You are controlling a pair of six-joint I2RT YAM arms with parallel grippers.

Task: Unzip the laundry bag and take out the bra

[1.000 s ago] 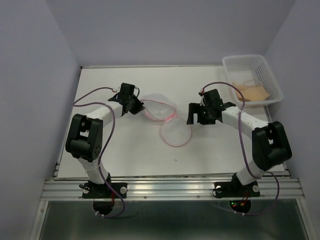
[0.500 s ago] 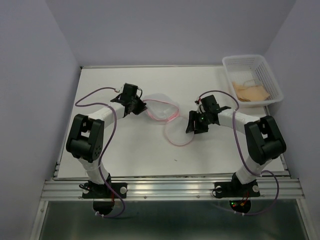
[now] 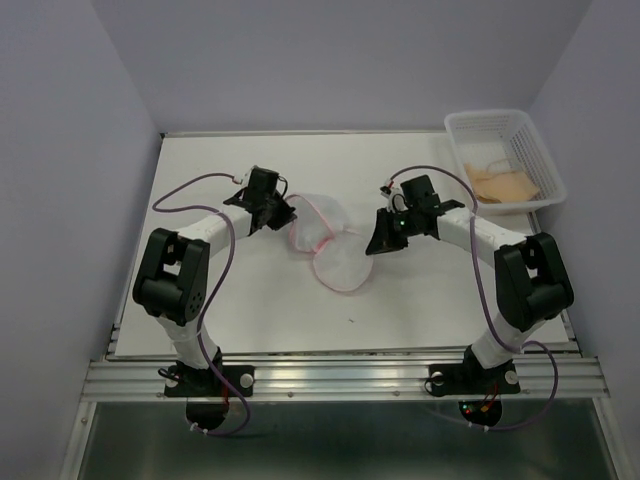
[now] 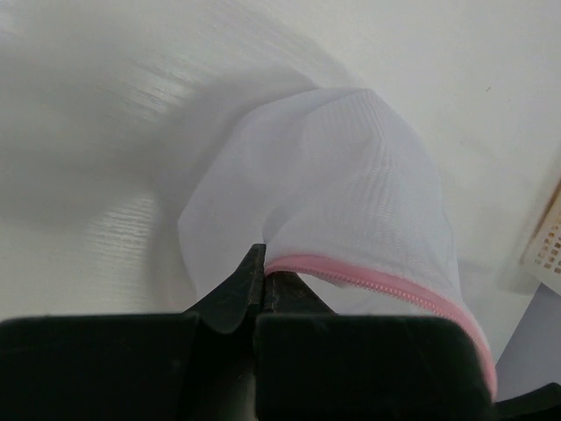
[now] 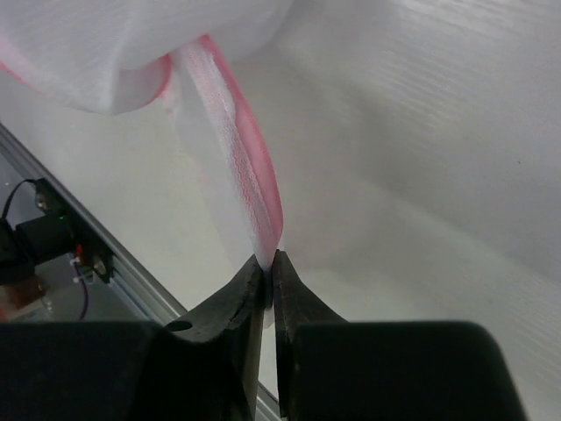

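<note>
Biggest risk across the worktop (image 3: 250, 300): under opposed pulls, could drag the whole laundry bag (image 3: 325, 245) along the surface instead of spreading its mouth. Next, the mesh: thin and slack, likely to stretch or tear if tugged hard between two pinches. Smallest, the pink zipper rim (image 5: 254, 158): caught only at the very tips of the right jaws, so may well slip free. Left jaws closed on the bag's rim at its left edge; right jaws closed on the zipper tape at its right. Lying mid-worktop between both arms, white, translucent, limp, folded into two round lobes, seemingly unzipped. Pale beige bra (image 3: 505, 185) apparently already in the white lattice basket (image 3: 495, 118) at the far right corner, well apart from the bag.
</note>
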